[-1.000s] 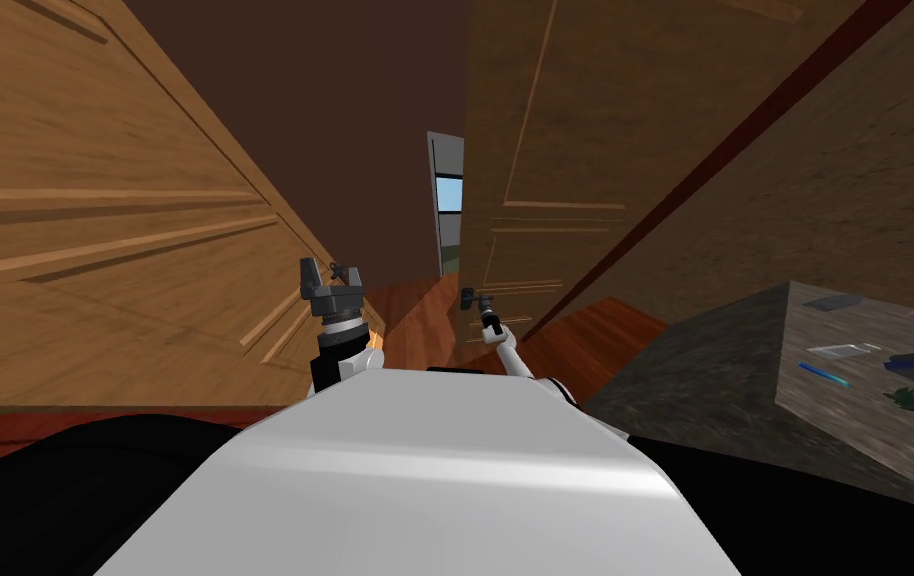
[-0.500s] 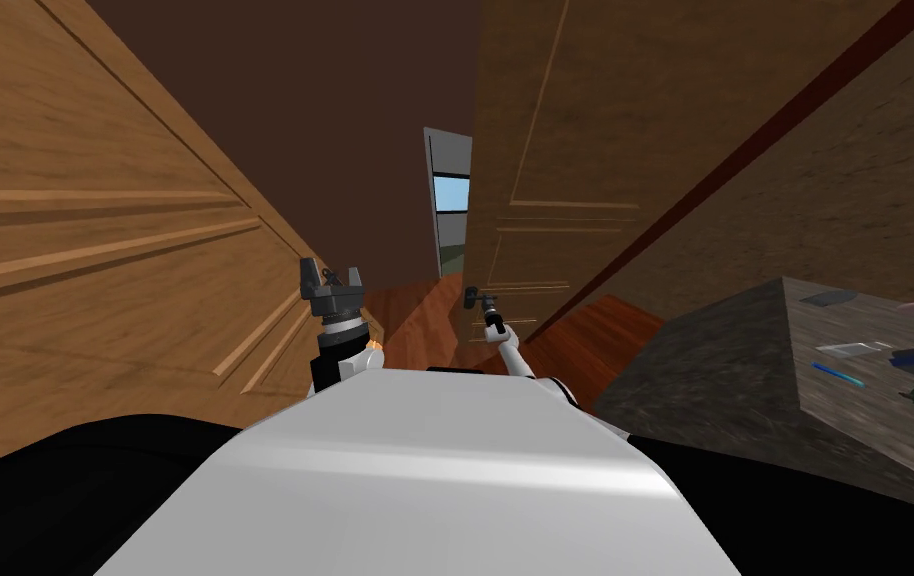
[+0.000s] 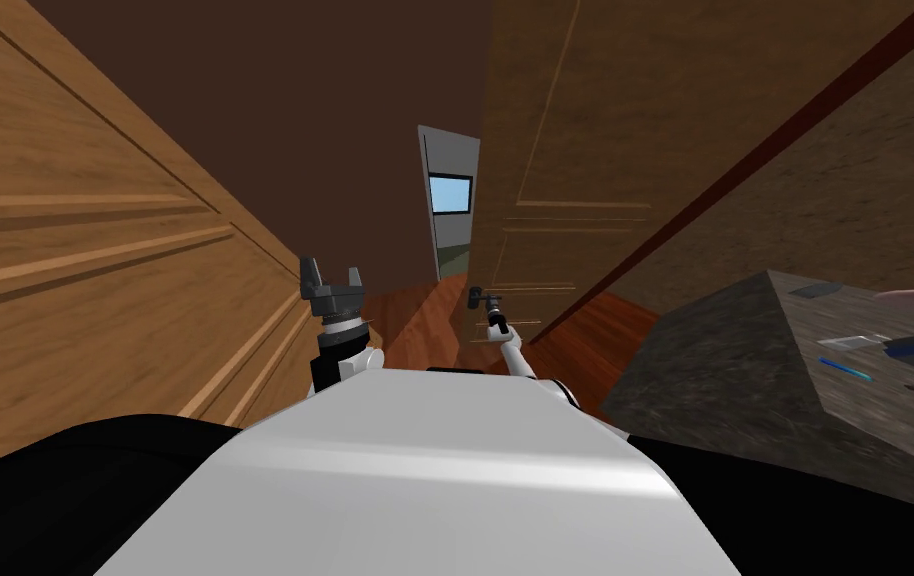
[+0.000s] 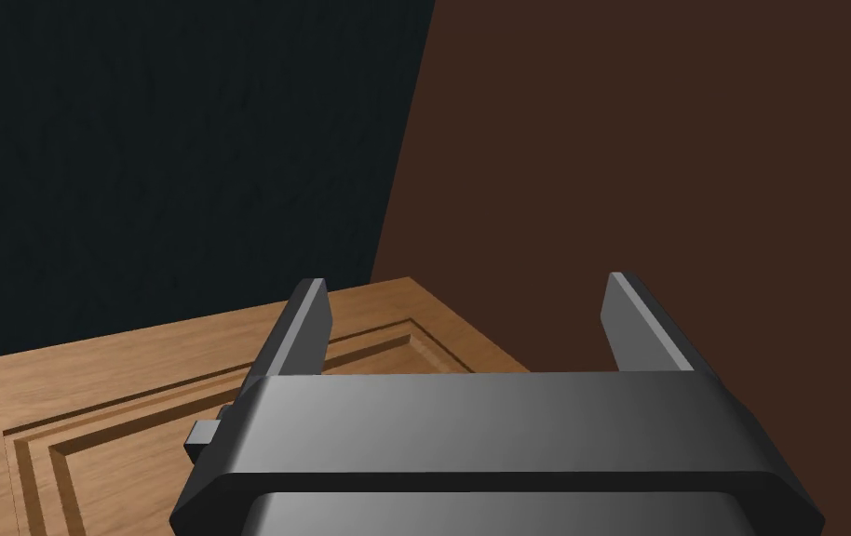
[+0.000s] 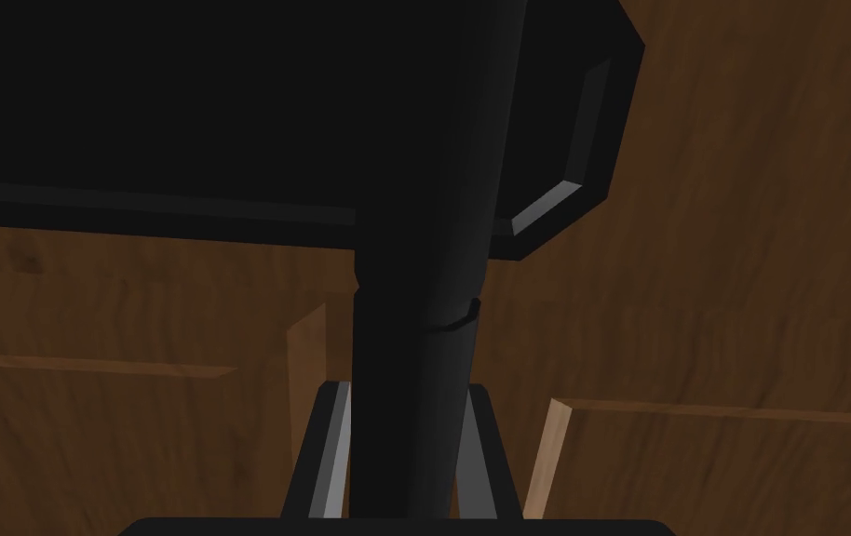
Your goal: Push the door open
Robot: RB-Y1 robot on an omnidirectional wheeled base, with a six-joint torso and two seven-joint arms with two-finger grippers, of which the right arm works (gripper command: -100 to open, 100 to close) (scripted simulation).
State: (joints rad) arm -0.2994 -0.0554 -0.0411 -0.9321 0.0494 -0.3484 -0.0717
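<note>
A panelled wooden door [image 3: 555, 190] stands ahead on the right, swung partly open, with a dark lever handle [image 3: 474, 295] near its edge. My right gripper [image 3: 485, 305] is shut on that black handle [image 5: 414, 372], its fingers [image 5: 326, 456] pressing the lever's two sides against the brown door face [image 5: 740, 307]. My left gripper [image 3: 330, 278] is raised beside a second wooden panelled door [image 3: 95, 260] on the left, open with nothing between its fingers [image 4: 303, 321]; the panel's top corner [image 4: 135, 391] lies below it.
Through the gap a dark brown wall [image 3: 345, 120], wood floor [image 3: 415, 300] and a grey doorway with a window [image 3: 450, 195] show. A dark red door frame [image 3: 745, 150] slants on the right. A stone-topped counter [image 3: 745, 370] with small items stands close on the right.
The door has swung further away, widening the gap. My right gripper stayed on the handle and moved with it, and my view has shifted forward; the left door panel slid lower left.
</note>
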